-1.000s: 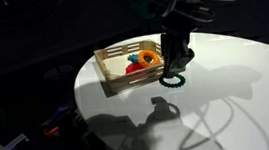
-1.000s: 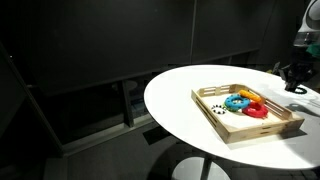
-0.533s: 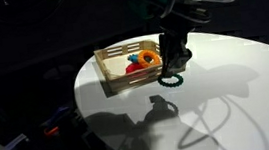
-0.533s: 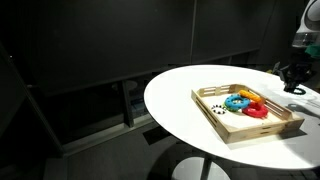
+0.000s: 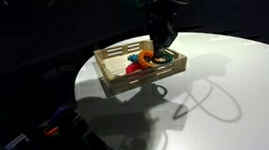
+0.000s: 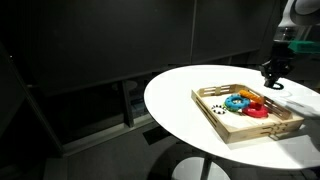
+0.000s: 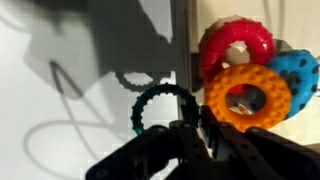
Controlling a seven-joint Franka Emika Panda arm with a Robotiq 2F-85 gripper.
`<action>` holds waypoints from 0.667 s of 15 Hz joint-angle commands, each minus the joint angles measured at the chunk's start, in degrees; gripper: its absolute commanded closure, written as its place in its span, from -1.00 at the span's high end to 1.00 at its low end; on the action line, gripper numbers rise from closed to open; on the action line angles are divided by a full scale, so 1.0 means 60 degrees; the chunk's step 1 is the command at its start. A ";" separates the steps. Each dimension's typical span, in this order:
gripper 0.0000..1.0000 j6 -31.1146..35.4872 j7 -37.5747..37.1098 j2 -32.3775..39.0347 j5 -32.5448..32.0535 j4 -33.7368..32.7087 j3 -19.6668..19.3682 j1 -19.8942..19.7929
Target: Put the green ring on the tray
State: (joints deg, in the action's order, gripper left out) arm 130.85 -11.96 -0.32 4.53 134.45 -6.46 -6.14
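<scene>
The green ring [image 7: 150, 93], small and beaded, hangs from my gripper [image 7: 190, 130], which is shut on its rim. In the wrist view the ring hovers just outside the tray's slatted wall [image 7: 183, 40], and its shadow falls on the white table. In an exterior view my gripper [image 5: 161, 42] holds the ring [image 5: 167, 54] at the far end of the light-wood tray [image 5: 114, 72]. The gripper [image 6: 270, 75] also shows at the far corner of the tray [image 6: 250, 130].
Inside the tray lie an orange ring [image 7: 222, 100], a red ring [image 7: 215, 50] and a blue ring [image 7: 298, 75]. The tray stands on a round white table [image 5: 226, 85] with dark surroundings. The table's edge [image 6: 180, 90] curves near the tray.
The green ring hung above the table beside the tray under my gripper. It is still in the shut jaws and has moved up to the tray's far end.
</scene>
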 commanded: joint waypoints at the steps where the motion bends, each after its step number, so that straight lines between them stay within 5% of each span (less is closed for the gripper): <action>1: -0.61 0.0039 0.0342 -0.0039 0.0523 -0.0481 0.0436 0.0421; 2: -0.17 0.0043 0.0373 -0.0043 0.0647 -0.0569 0.0547 0.0534; 5: 0.01 -0.0026 0.0589 -0.0053 0.1025 -0.0783 0.0699 0.0706; 10: 0.83 -0.0777 0.1428 -0.0166 0.1655 -0.1144 0.0634 0.0659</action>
State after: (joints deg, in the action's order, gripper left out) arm 130.27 -6.68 -0.40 12.51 129.62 -2.22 -1.56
